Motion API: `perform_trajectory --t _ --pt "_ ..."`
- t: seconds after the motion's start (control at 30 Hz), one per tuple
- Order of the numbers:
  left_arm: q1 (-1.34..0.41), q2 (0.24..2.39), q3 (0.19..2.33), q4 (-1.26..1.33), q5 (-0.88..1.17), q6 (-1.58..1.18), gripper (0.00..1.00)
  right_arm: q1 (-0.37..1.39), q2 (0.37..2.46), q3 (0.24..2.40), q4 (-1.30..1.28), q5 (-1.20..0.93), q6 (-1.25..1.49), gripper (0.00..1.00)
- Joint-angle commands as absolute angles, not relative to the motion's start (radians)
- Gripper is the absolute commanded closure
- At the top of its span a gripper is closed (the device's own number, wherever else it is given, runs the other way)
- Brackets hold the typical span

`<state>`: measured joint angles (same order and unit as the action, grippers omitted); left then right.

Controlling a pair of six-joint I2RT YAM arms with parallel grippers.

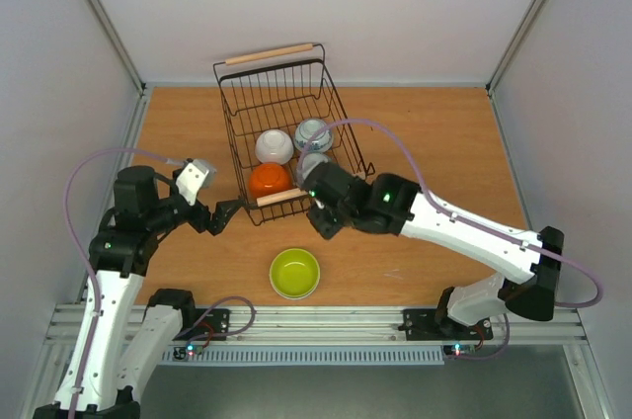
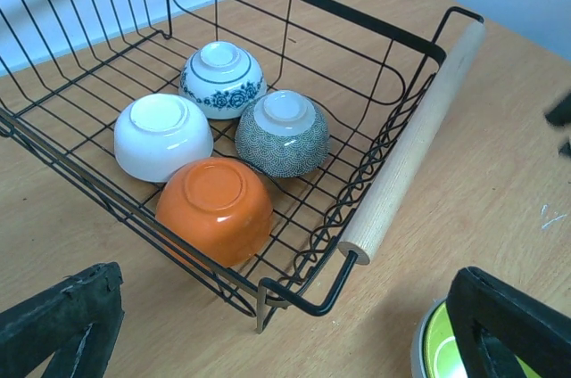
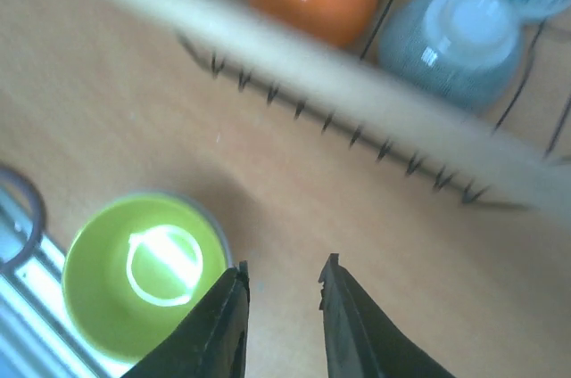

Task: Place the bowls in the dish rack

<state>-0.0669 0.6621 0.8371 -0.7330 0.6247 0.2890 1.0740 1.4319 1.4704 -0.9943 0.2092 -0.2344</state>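
Note:
The black wire dish rack [image 1: 269, 53] holds four bowls upside down: white [image 1: 274, 146], blue-and-white [image 1: 312, 132], grey speckled [image 1: 314, 164] and orange [image 1: 269, 181]. The yellow-green bowl [image 1: 295, 273] stands upright on the table near the front edge. A second white bowl is not in view. My left gripper [image 1: 219, 218] is open and empty just left of the rack's near corner. My right gripper [image 1: 321, 222] is nearly closed and empty above the table, between the rack's near handle [image 3: 312, 66] and the yellow-green bowl [image 3: 138, 271]. The left wrist view shows the orange bowl [image 2: 215, 209] nearest.
The rack's near wooden handle [image 2: 415, 137] lies between my grippers and the bowls inside. White enclosure walls stand left, right and behind. A metal rail [image 1: 316, 320] runs along the table's front edge.

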Motion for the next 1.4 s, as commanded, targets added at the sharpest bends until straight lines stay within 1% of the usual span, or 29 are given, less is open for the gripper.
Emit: perform_trajectory --t 0.0,0.07,0.2,0.53,0.73,0.97,1.1,1.17,1.23,1.37 --pt "-0.068 0.657 0.842 -0.716 0.65 0.3 0.01 1.146 1.411 1.313 -0.945 0.183 -0.116 0.8" --pt "-0.067 0.657 0.844 -0.718 0.653 0.299 0.01 1.176 1.424 1.263 -0.936 0.177 -0.091 0.83" --pt "-0.067 0.661 0.841 -0.72 0.657 0.301 0.01 1.201 1.472 1.209 -0.914 0.173 -0.07 0.83" --pt "-0.068 0.662 0.838 -0.72 0.658 0.307 0.01 1.218 1.613 1.198 -0.824 0.13 -0.057 0.86" --pt "-0.068 0.665 0.833 -0.717 0.66 0.308 0.01 1.225 1.698 1.202 -0.812 0.159 -0.046 0.88" --pt "-0.069 0.664 0.831 -0.715 0.658 0.308 0.01 1.236 1.715 1.21 -0.828 0.192 -0.04 0.91" --pt "-0.068 0.663 0.831 -0.715 0.657 0.308 0.01 1.251 1.708 1.226 -0.853 0.212 -0.038 0.91" --pt "-0.068 0.661 0.831 -0.715 0.658 0.308 0.01 1.265 1.701 1.237 -0.871 0.224 -0.037 0.88" --pt "-0.068 0.661 0.831 -0.715 0.657 0.307 0.01 1.28 1.689 1.252 -0.898 0.244 -0.028 0.81" --pt "-0.068 0.66 0.831 -0.716 0.658 0.308 0.01 1.319 1.666 1.282 -0.964 0.293 -0.002 0.69"
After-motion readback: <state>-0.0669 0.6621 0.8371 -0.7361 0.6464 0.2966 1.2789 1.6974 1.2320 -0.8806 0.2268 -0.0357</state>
